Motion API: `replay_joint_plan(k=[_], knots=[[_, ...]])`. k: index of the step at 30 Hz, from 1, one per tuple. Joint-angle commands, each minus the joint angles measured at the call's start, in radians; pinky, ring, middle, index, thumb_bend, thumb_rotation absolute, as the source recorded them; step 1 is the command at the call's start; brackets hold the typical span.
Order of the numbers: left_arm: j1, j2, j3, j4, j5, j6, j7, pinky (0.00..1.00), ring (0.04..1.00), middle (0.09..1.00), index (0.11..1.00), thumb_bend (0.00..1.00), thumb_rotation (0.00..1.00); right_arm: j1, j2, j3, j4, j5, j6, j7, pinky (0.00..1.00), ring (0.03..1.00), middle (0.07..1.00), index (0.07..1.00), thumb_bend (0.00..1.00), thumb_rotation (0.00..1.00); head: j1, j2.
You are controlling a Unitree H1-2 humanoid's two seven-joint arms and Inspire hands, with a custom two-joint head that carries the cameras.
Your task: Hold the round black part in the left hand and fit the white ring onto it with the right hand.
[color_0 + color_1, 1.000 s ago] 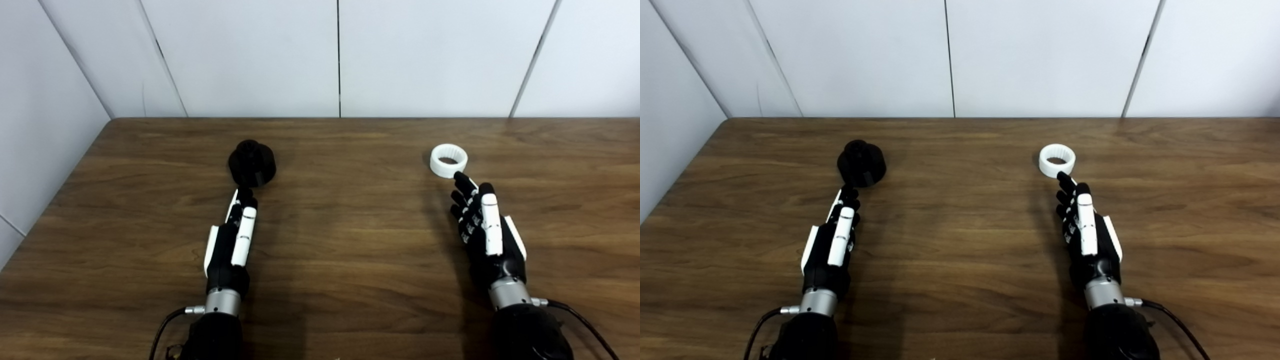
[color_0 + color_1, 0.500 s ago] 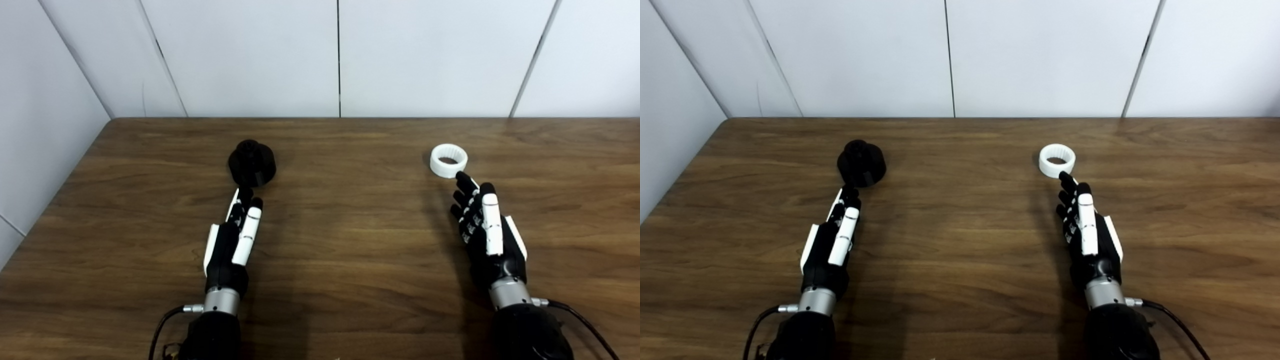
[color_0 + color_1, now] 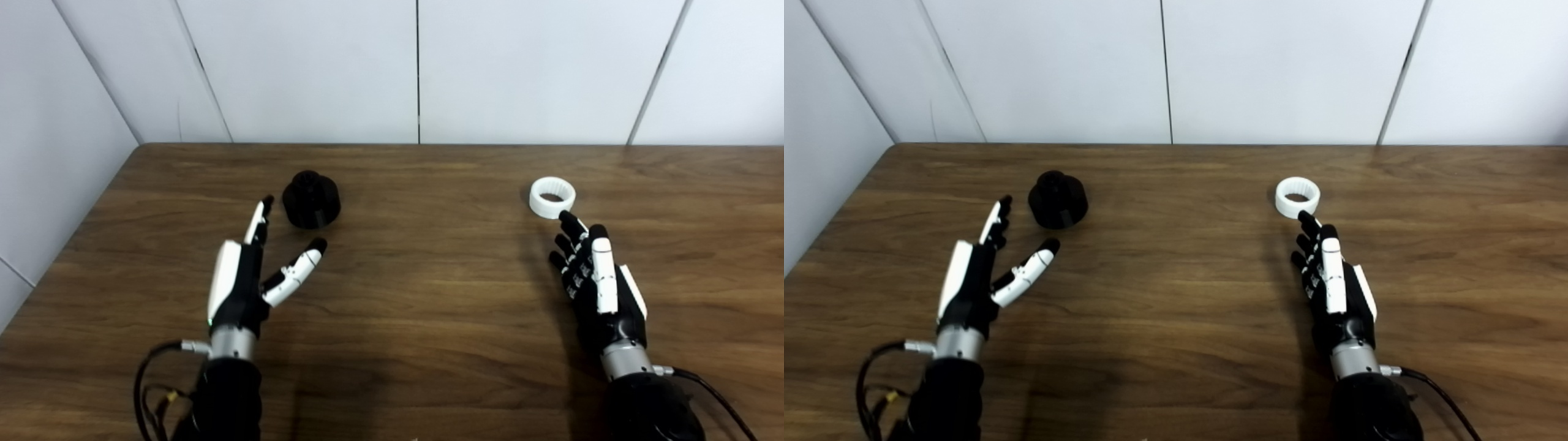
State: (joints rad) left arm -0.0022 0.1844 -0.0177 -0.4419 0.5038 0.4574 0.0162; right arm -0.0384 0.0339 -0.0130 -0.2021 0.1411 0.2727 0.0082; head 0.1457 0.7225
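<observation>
The round black part (image 3: 310, 199) stands on the wooden table (image 3: 429, 294), left of centre. My left hand (image 3: 242, 282) is open and empty, its thumb spread to the right, its fingertips just left of and in front of the black part without touching it. The white ring (image 3: 552, 196) lies flat on the table at the right. My right hand (image 3: 597, 285) is open and empty, fingers straight, its fingertips just in front of the ring. Both also show in the right eye view, the black part (image 3: 1058, 199) and the ring (image 3: 1297, 196).
White wall panels (image 3: 416, 67) close the table at the back and along the left side. A black cable (image 3: 150, 373) loops beside my left forearm near the front edge.
My left hand has shifted left and forward, rolled, and spread its thumb wide, so its fingers now reach beside the black part. My right hand has barely moved. The parts have not moved.
</observation>
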Motion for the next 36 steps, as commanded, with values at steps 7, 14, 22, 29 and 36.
replay_joint_plan(k=[7, 14, 22, 29, 36], knots=[[-0.146, 0.139, 0.016, 0.012, 0.155, 0.012, -0.113, 0.97, 1.000, 1.000, 0.999, 0.92, 0.45, -0.022, 0.004, 0.008, -0.013, 0.000, -0.027, 0.010, 0.90, 0.960, 0.953, 0.895, 0.51, 1.00, 0.003, -0.005], [-0.251, 0.228, -0.008, 0.102, 0.262, 0.012, -0.230, 0.97, 1.000, 1.000, 0.972, 0.96, 0.50, -0.020, 0.010, 0.012, -0.015, -0.001, -0.024, 0.007, 0.92, 0.959, 0.946, 0.894, 0.51, 1.00, 0.002, -0.010], [-0.337, 0.284, -0.035, 0.204, 0.280, 0.010, -0.319, 0.96, 1.000, 1.000, 0.956, 1.00, 0.50, -0.017, 0.012, 0.015, -0.012, -0.007, -0.028, 0.005, 0.92, 0.953, 0.941, 0.898, 0.51, 1.00, -0.007, -0.015], [-0.400, 0.322, -0.057, 0.295, 0.255, -0.006, -0.356, 0.89, 1.000, 0.995, 0.921, 1.00, 0.51, -0.011, 0.017, 0.015, -0.020, -0.008, -0.028, 0.000, 0.92, 0.954, 0.940, 0.897, 0.50, 1.00, -0.010, -0.017], [-0.435, 0.323, -0.072, 0.359, 0.227, -0.007, -0.363, 0.88, 1.000, 0.985, 0.905, 1.00, 0.52, -0.009, 0.020, 0.013, -0.023, -0.009, -0.029, -0.005, 0.91, 0.953, 0.935, 0.892, 0.51, 1.00, -0.016, -0.017]])
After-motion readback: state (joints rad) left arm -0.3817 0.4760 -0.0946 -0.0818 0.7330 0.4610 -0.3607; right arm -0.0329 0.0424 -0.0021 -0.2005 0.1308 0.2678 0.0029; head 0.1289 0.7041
